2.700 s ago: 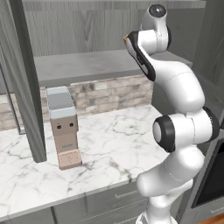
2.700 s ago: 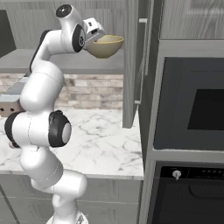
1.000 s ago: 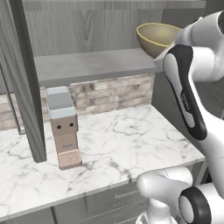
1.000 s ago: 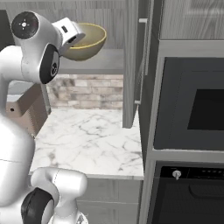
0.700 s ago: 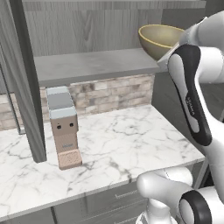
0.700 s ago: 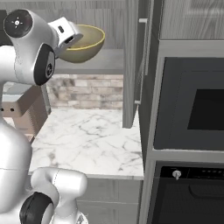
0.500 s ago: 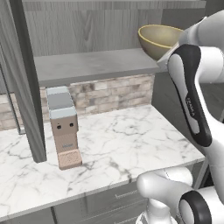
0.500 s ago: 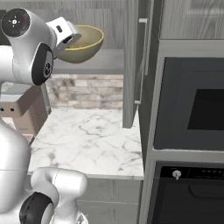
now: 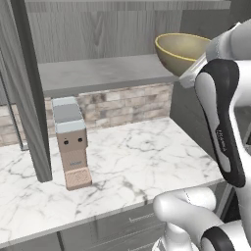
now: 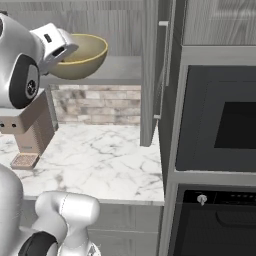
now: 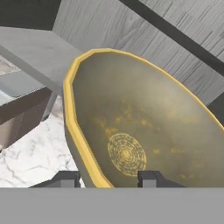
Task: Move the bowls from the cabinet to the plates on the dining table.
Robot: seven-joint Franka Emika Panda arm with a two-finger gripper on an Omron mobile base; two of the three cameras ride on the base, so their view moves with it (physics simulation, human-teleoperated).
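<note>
**Yellow-olive bowl gripped in front of the open cabinet**

The cabinet (image 9: pixel 103 73) stands behind the gripper, doors open, its grey shelf level with the hand. Below lies the marble counter (image 9: pixel 137 162), with a small brown-and-grey appliance (image 9: pixel 71 142) off to the hand's left. The gripper (image 11: pixel 107 177) is partly closed on the rim of the yellow-olive bowl (image 10: pixel 82 55), one finger inside, one outside, holding it in the air just before the shelf edge.

Open cabinet door (image 10: pixel 150 75) right of the bowl (image 10: pixel 80 55); bare counter (image 9: pixel 147 157) below.
</note>
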